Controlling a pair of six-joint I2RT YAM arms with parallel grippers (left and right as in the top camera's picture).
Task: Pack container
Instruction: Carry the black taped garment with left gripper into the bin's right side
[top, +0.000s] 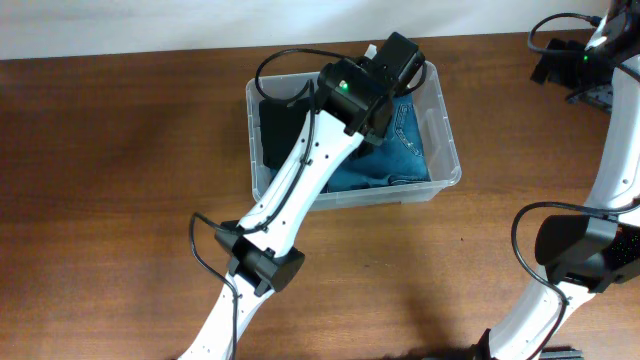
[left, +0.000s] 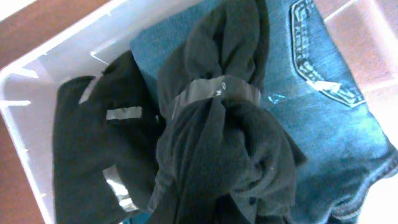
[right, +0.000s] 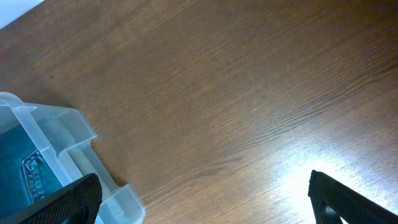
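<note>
Clear container (top: 443, 128) sits on wooden table (top: 120, 150), upper-centre in overhead view. Inside: folded blue jeans (left: 336, 130) w/ black garment (left: 211, 155) bunched on top, more black cloth at one side. L gripper (top: 397, 62) hangs over the container's far end. Its fingers are clamped on cloth. R gripper (right: 202, 186) is spread wide, empty, over bare table near a container corner.
</note>
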